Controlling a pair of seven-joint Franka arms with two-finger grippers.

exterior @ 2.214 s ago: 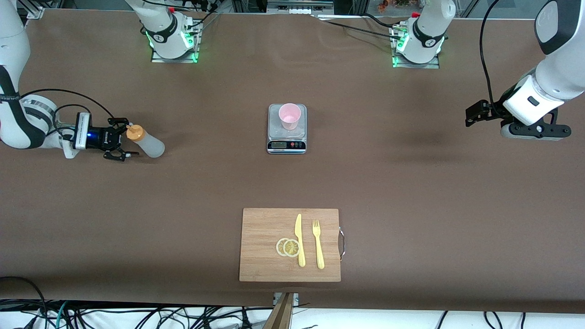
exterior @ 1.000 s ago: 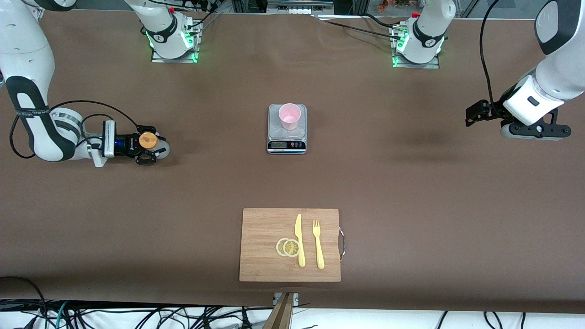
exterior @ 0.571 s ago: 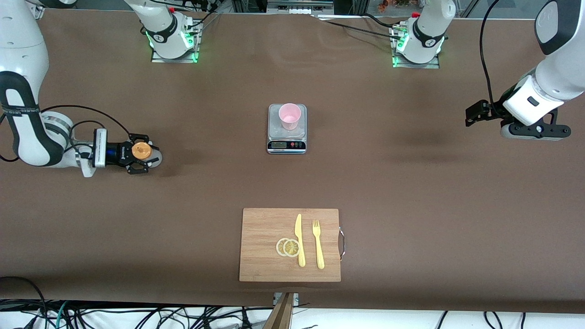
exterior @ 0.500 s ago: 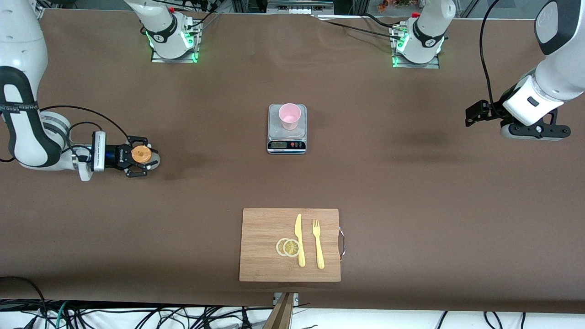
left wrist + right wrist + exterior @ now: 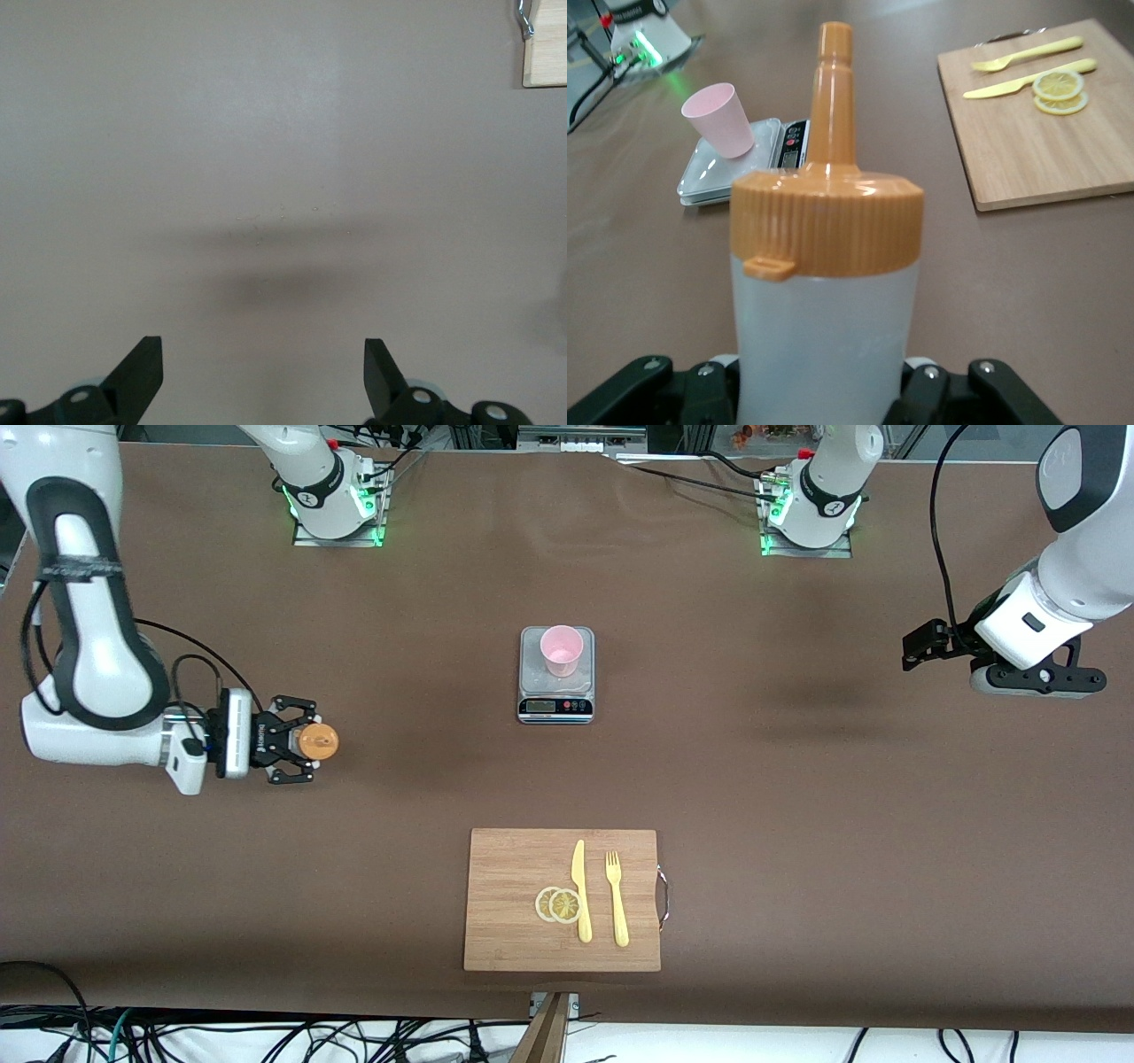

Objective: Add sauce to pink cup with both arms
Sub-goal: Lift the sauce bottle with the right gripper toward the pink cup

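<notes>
My right gripper (image 5: 299, 741) is shut on the sauce bottle (image 5: 317, 741) and holds it tilted over the table toward the right arm's end. In the right wrist view the gripper (image 5: 821, 394) clamps the whitish body of the bottle (image 5: 824, 292), and the orange nozzle cap points up. The pink cup (image 5: 562, 650) stands on a small scale (image 5: 555, 691) at the table's middle; it also shows in the right wrist view (image 5: 719, 118). My left gripper (image 5: 1035, 678) waits, open and empty, over bare table at the left arm's end; its fingers (image 5: 142, 376) stand wide apart.
A wooden cutting board (image 5: 514, 921) lies nearer to the front camera than the scale, with a yellow knife (image 5: 579, 890), a yellow fork (image 5: 616, 899) and two lemon slices (image 5: 558, 904) on it. The board's corner shows in the left wrist view (image 5: 545, 66).
My right gripper closed on the sauce bottle, tipped it, lifted it and carried it over the table toward the cup's end and the front camera. The left arm has not moved.
</notes>
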